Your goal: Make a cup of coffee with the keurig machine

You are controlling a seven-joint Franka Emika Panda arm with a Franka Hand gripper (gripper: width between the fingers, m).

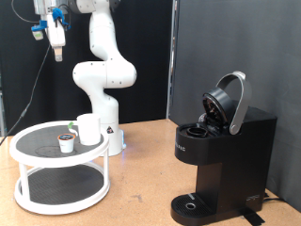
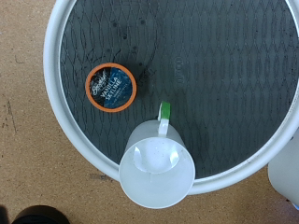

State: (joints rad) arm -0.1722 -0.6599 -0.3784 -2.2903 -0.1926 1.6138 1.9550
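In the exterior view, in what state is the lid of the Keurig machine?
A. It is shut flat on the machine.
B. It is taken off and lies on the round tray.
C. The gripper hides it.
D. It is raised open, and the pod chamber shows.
D: the domed lid of the keurig machine is tilted up and back, while the gripper hangs high above the round white tray holding the cup.

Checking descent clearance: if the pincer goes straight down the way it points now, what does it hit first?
Probably the cup or the round tray beside it; the wrist view centres between cup and pod. The pincer hangs high above, so depth is uncertain.
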